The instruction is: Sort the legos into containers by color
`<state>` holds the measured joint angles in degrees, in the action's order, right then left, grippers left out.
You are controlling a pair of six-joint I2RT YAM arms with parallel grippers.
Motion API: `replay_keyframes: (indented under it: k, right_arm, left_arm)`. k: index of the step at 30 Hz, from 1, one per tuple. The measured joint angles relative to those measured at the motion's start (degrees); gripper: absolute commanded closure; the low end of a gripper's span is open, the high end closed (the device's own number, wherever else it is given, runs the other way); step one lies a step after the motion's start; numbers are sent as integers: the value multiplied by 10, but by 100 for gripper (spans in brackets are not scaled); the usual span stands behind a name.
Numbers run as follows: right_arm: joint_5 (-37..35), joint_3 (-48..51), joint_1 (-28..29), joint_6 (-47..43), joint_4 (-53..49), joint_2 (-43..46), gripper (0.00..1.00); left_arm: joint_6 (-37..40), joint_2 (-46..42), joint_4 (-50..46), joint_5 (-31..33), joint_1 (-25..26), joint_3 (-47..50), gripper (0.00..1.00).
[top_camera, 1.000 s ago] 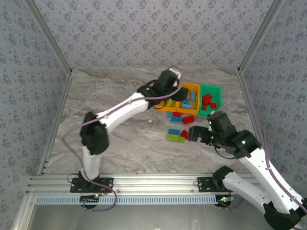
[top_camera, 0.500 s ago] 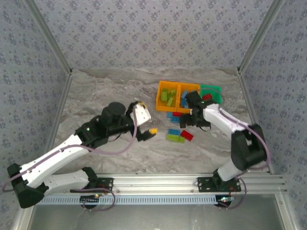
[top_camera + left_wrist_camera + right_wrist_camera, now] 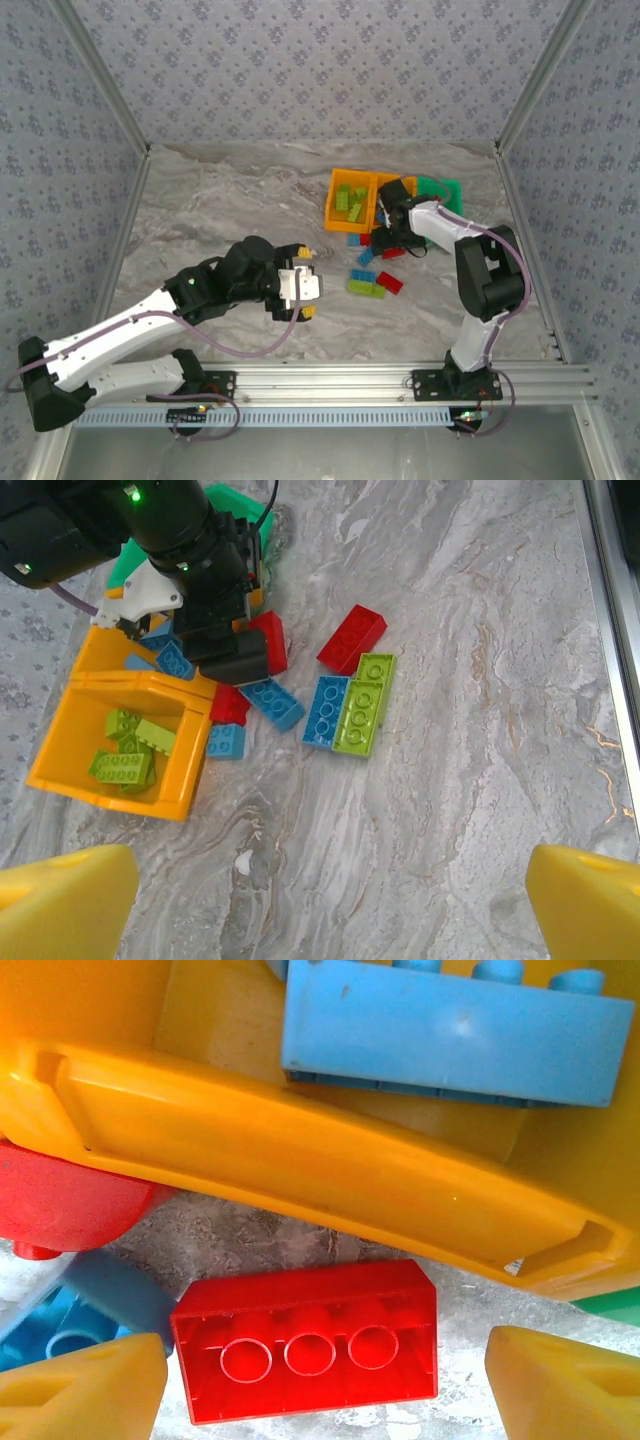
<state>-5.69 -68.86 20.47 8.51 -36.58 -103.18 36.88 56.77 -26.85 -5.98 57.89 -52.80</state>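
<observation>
Right wrist close-up — straddling a red lego (image 3: 305, 1355) on the worktop (image 3: 300, 1245) with the right hand (image 3: 320, 1385) open, just beside an orange container (image 3: 300, 1160); holding the left hand (image 3: 325, 900) wide open, empty.

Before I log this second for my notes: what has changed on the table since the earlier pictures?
The left tool pulled back from the left orange bin to the near left and hangs open, empty. The right tool swung forward from the near right and now straddles a red brick just before the middle orange bin, not yet gripping. A loose blue brick before the orange bins has turned and shifted a little nearer. Everything else, the other loose bricks included, seems unmoved.
</observation>
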Motion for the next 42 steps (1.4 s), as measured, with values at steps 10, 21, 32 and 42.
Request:
replay_keyframes:
  k: [10, 21, 32, 42]
  right_arm:
    - [36, 43, -12, -5, 6, 5, 13]
    - [38, 25, -19, -8, 34, -26, 35]
    - [35, 74, -13, 14, 28, 56, 52]
    - [20, 46, -160, 72, 39, 237, 50]
  left_arm:
    - [2, -1, 1, -1, 0, 1, 1]
    - [2, -1, 11, -10, -2, 10, 1]
    - [2, -1, 21, -43, -5, 18, 1]
    - [-16, -1, 56, -72, -24, 26, 1]
